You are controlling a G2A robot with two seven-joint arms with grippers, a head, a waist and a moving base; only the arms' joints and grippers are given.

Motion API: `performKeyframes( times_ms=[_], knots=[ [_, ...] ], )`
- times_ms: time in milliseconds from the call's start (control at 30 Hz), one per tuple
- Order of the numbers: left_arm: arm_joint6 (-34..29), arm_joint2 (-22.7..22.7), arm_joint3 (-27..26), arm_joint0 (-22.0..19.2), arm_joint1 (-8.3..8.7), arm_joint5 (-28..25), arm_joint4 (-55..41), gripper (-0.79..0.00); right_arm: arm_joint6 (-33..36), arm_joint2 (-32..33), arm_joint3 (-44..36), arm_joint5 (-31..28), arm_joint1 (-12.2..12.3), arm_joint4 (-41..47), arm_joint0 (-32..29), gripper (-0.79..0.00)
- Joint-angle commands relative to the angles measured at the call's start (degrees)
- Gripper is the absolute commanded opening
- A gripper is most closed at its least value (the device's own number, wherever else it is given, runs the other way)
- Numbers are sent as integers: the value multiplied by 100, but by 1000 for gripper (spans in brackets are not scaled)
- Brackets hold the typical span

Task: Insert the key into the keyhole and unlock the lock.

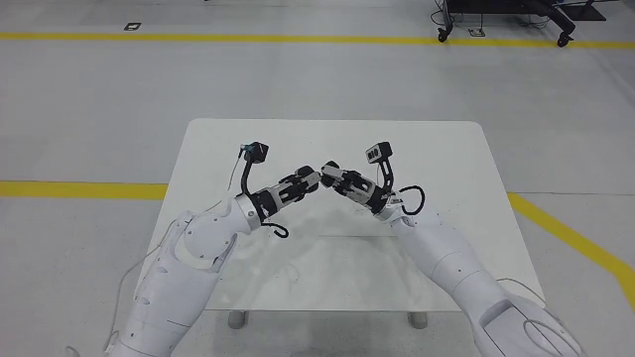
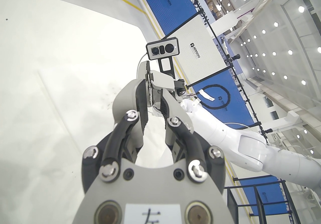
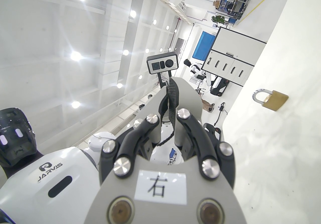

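Note:
A brass padlock [image 3: 273,100] with a silver shackle lies flat on the white table [image 1: 437,149], off to the side of my right gripper [image 3: 171,82]. That gripper is held in the air with its fingers pressed together. Above the middle of the table my left gripper [image 1: 303,177] and right gripper [image 1: 329,174] meet tip to tip. In the left wrist view my left gripper [image 2: 153,87] stands slightly open, and the right gripper's fingertips [image 2: 150,79] sit between its pads. A small metal key [image 2: 188,95] shows between the right gripper's shut fingertips.
Both forearms cross the near half of the table. A black cable [image 1: 412,198] loops off the right arm. Yellow floor lines and a dark wheeled rack [image 1: 506,0] lie beyond the table.

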Motion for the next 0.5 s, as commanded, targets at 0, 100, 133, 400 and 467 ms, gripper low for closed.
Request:
performKeyframes(
  times_ms=[0,100,133,400,467],
  knots=[
    [2,11,12,-3,2,29,10,-763,5,-2,-2,5,-1,-8,1,-785],
    [2,26,24,-19,4,90,15,-785,5,2,-5,5,-1,-11,-3,-785],
    [4,29,28,-21,5,102,13,-785,6,3,-6,6,-1,-12,-5,-785],
    [62,50,31,-27,10,160,28,-785,52,28,-78,51,8,38,-38,0],
    [90,36,27,-23,13,149,1,-785,68,35,-76,68,9,56,-43,0]
  ],
)
